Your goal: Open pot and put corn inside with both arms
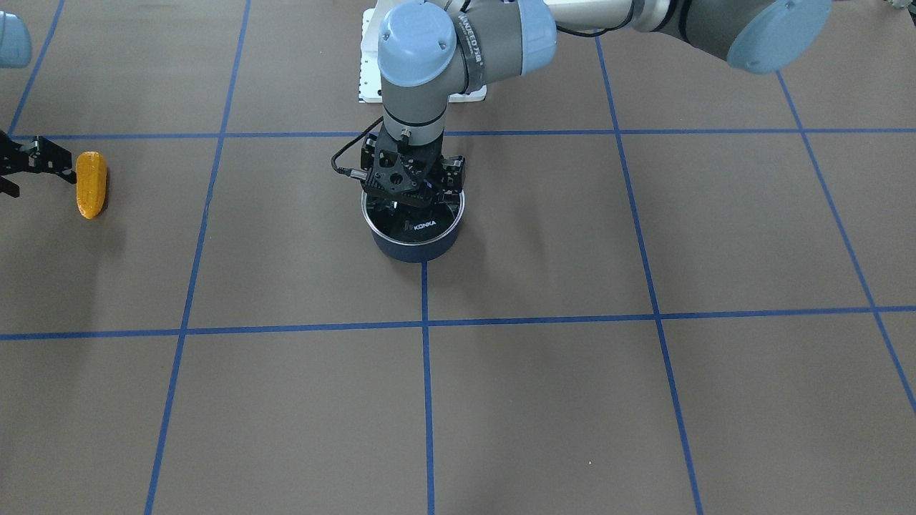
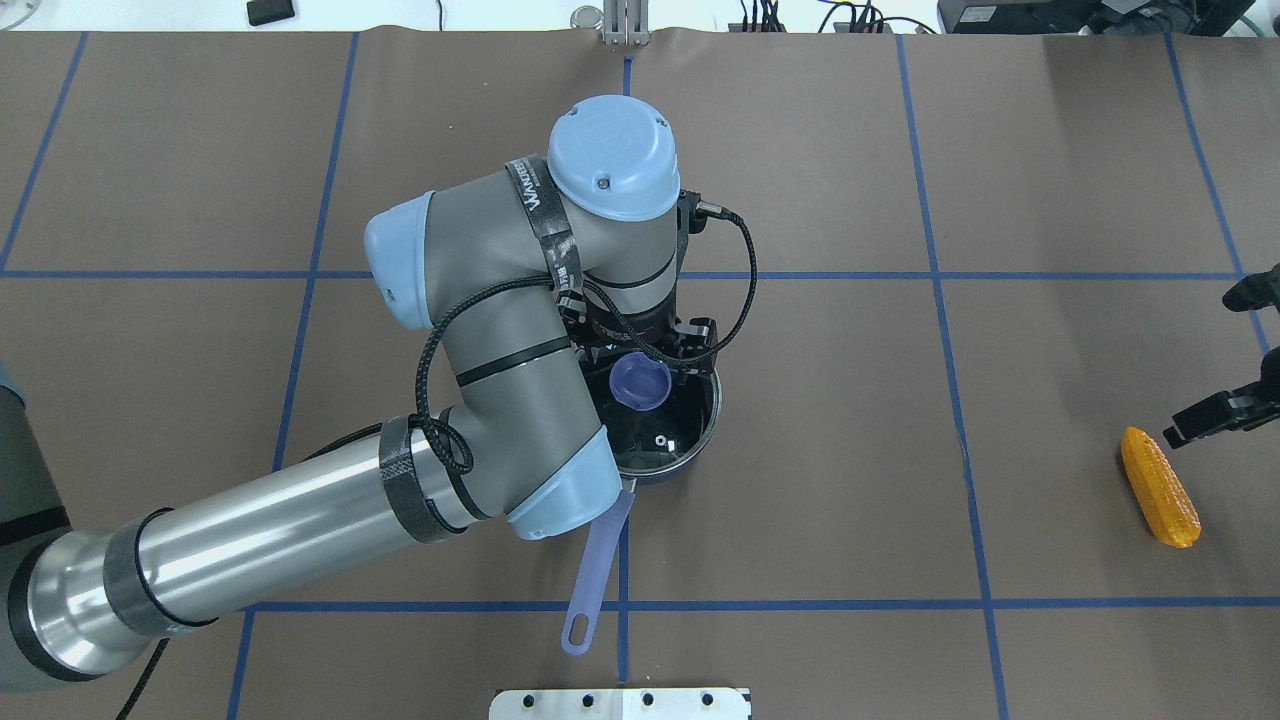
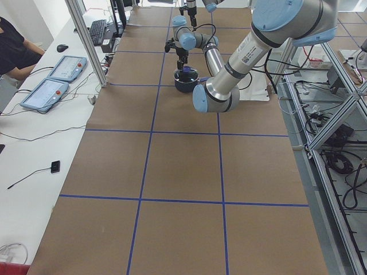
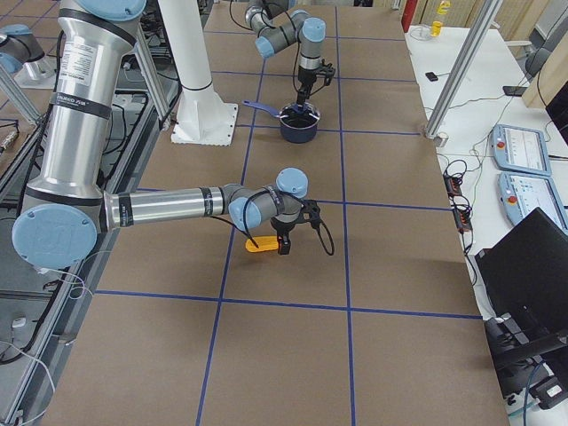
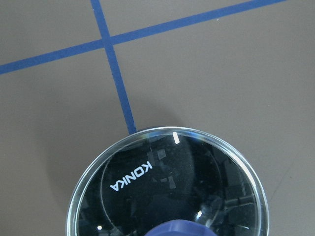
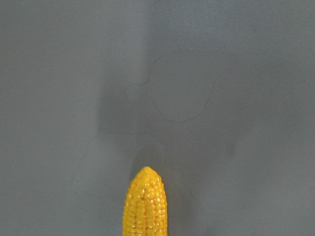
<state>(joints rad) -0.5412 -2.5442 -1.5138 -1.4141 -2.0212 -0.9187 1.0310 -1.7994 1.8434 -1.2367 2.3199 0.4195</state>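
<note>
The navy pot [image 1: 415, 247] stands mid-table, its lavender handle [image 2: 595, 570] pointing toward the robot. The glass KONKA lid [image 1: 422, 227] lies on it and also shows in the left wrist view [image 5: 162, 187]. My left gripper [image 1: 411, 194] hangs straight down over the lid, at its purple knob [image 2: 640, 382]; its fingertips are hidden, so I cannot tell whether it grips. The corn [image 2: 1160, 487] lies flat on the table at the far right. My right gripper [image 2: 1215, 360] is open and empty, just beyond the corn's tapered tip [image 6: 145, 206].
A white base plate [image 2: 620, 703] sits at the table's near edge behind the pot handle. Blue tape lines [image 1: 426, 372] grid the brown table. Control tablets [image 3: 51, 80] lie on a side bench by a seated person.
</note>
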